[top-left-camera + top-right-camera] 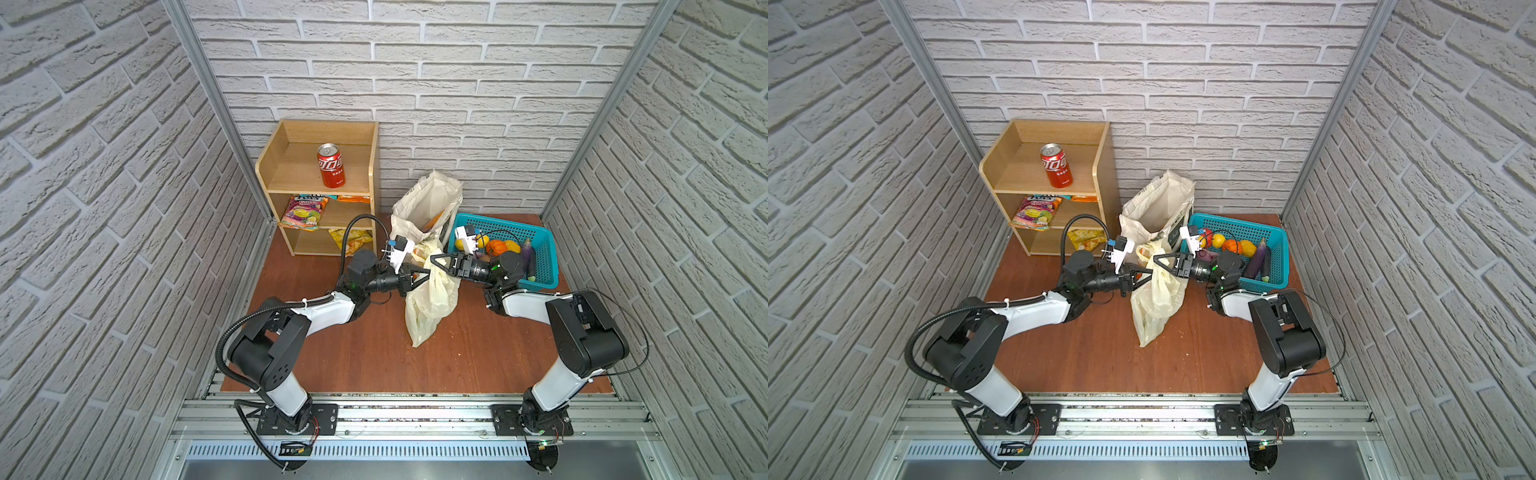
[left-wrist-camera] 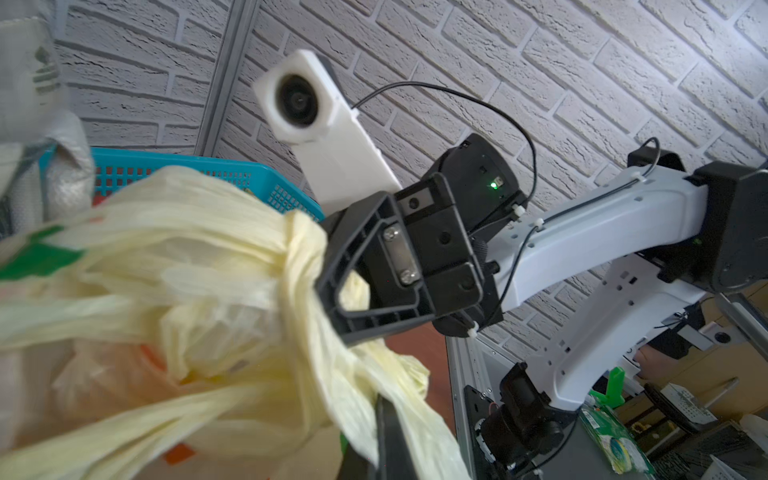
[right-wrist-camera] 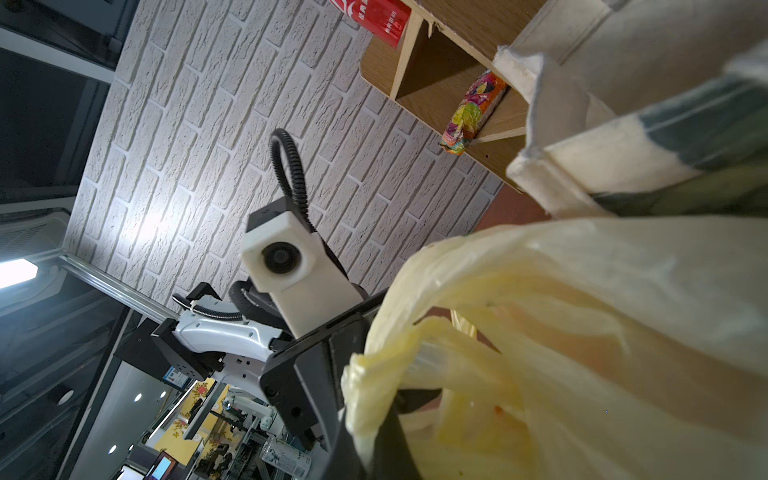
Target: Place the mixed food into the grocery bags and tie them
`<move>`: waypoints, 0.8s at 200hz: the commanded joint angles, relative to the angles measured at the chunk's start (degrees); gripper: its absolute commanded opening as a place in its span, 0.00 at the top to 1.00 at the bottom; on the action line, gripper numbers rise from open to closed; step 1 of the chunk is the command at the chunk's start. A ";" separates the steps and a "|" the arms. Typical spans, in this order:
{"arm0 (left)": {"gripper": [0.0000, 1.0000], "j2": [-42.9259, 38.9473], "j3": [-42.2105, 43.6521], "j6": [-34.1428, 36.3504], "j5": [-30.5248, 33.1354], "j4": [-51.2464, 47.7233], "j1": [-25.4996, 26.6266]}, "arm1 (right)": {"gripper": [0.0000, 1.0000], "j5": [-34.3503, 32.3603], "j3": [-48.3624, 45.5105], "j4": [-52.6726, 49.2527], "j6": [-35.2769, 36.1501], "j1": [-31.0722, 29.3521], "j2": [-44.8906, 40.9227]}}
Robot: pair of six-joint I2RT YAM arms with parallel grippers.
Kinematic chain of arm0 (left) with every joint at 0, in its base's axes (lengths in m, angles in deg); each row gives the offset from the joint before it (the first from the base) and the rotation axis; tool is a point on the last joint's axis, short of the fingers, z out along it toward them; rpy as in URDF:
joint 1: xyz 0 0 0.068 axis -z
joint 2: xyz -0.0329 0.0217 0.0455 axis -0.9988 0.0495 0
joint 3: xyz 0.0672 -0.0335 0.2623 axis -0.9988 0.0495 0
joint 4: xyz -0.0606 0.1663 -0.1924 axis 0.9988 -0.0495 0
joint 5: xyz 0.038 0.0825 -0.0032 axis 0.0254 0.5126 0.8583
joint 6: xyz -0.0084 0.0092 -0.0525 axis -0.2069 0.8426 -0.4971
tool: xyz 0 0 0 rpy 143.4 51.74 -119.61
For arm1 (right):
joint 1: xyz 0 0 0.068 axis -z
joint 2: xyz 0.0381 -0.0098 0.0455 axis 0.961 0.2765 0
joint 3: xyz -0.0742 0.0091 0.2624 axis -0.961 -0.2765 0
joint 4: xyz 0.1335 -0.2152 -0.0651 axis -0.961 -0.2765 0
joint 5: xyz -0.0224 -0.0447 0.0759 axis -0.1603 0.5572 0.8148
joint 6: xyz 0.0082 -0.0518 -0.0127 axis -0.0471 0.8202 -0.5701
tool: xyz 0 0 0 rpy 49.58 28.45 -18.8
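While both arms meet over the middle of the worktop (image 1: 365,353), I see the left gripper (image 1: 424,274) clamped tight on one handle of the plastic bag (image 1: 430,309) and the right gripper (image 1: 433,258) pinched shut on the other, twisted handle. The bag slumps mid-worktop, something orange showing through it, just in front of the canvas tote (image 1: 428,199), which stands at the back edge beside the basket (image 1: 540,266).
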 commanded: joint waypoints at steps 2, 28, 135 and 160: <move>1.00 -3.77 -1.90 9.12 -0.78 -7.39 5.06 | 0.94 -2.25 -0.07 -0.81 2.73 -0.34 0.82; 1.00 0.69 -2.37 9.37 0.46 -6.33 6.66 | 0.94 -2.09 0.94 6.81 -3.21 -0.46 3.11; 0.66 9.78 0.62 8.74 11.12 2.77 5.42 | 0.94 2.50 3.27 7.61 -5.91 -1.97 1.49; 0.57 7.02 6.00 6.84 11.52 7.53 4.38 | 0.95 3.87 2.93 7.60 -5.93 -1.32 1.03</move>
